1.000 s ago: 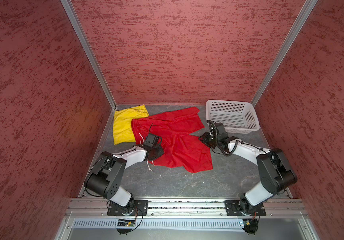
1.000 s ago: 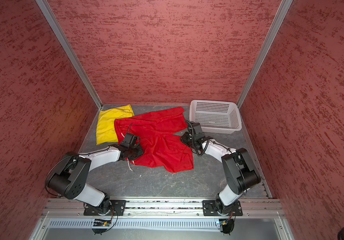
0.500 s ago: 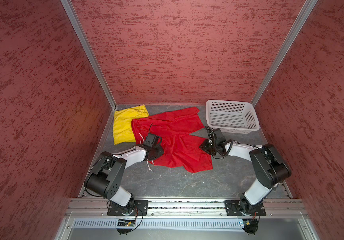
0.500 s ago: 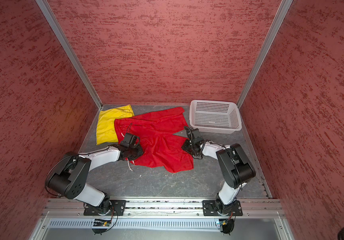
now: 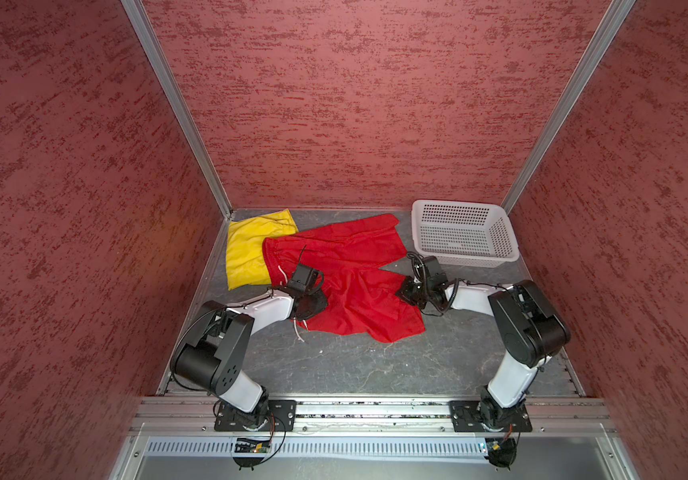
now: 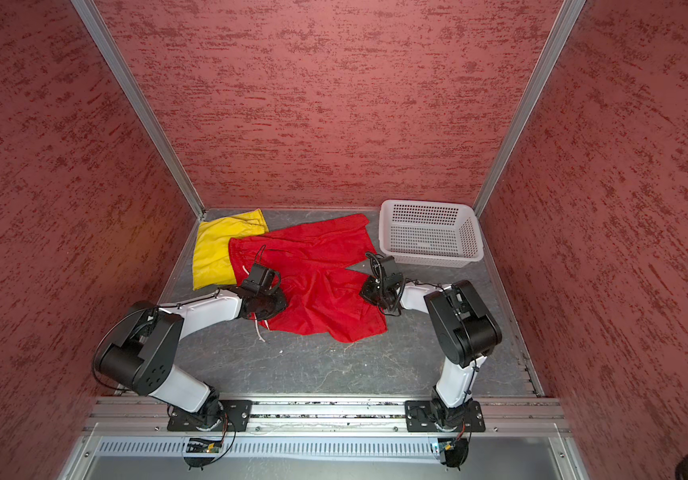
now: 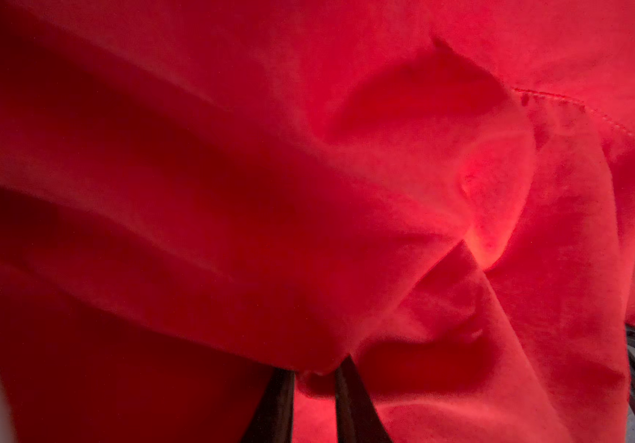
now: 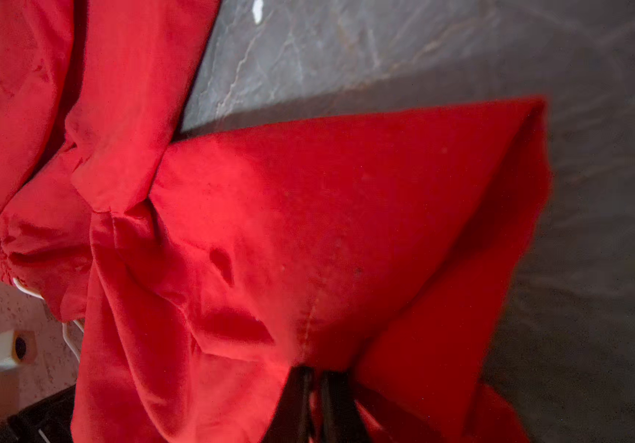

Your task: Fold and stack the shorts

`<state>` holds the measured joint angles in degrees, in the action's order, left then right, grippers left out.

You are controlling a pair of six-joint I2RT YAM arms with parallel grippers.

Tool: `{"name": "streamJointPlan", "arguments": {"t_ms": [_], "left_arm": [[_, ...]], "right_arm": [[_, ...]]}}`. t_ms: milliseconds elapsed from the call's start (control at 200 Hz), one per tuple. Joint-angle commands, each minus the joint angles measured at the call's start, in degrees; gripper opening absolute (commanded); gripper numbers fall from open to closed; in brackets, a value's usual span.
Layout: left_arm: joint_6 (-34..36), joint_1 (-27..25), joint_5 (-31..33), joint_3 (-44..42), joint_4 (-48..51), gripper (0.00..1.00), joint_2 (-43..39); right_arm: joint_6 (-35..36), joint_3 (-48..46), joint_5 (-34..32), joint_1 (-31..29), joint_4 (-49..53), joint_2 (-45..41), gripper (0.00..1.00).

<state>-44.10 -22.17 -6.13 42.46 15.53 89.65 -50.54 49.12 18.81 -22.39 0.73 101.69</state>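
The left fingers (image 7: 275, 406) stand a little apart and pinch a bunched fold of the red shorts (image 5: 346, 286); the cloth fills the gap between them and billows up in front of them. The right fingers (image 8: 294, 406) are pressed almost together on the opposite side of the same shorts, with a thin edge of red cloth caught between them beside a seam. The shorts lie spread on the grey surface (image 5: 334, 361) between the two sets of fingers: the gathered waistband is on the left fingers' side and the legs reach toward the right fingers. One leg is by the right fingers, the other runs past them toward the back wall. A pale drawstring (image 5: 297, 330) trails onto the surface just beside the left fingers. The yellow shorts (image 5: 246, 253) lie flat beyond the left fingers in the back corner, their near edge tucked under the red waistband. A white perforated basket (image 5: 475, 262) stands beyond the right fingers, near the far red leg but apart from it.
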Motion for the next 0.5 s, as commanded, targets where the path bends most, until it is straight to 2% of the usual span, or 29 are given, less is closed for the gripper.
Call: {"name": "streamJointPlan", "arguments": {"t_ms": [0,255,341,496], "left_arm": [[1.28,0.07,-0.03,-0.67,4.09,0.21,2.15],[2.34,0.2,1.02,-2.35,2.85,0.22,2.76],[2.77,0.74,1.41,-3.05,2.2,0.21,3.73],[2.78,0.82,1.63,-4.05,0.94,0.21,5.34]], "right_arm": [[0.32,1.41,-3.55,0.39,4.09,-2.57,0.0],[2.39,-4.82,-6.68,7.8,8.35,-13.32,0.0],[3.99,-2.61,-8.02,8.07,11.31,-15.21,0.0],[4.82,4.09,-4.19,8.37,11.66,-12.42,0.0]]}}
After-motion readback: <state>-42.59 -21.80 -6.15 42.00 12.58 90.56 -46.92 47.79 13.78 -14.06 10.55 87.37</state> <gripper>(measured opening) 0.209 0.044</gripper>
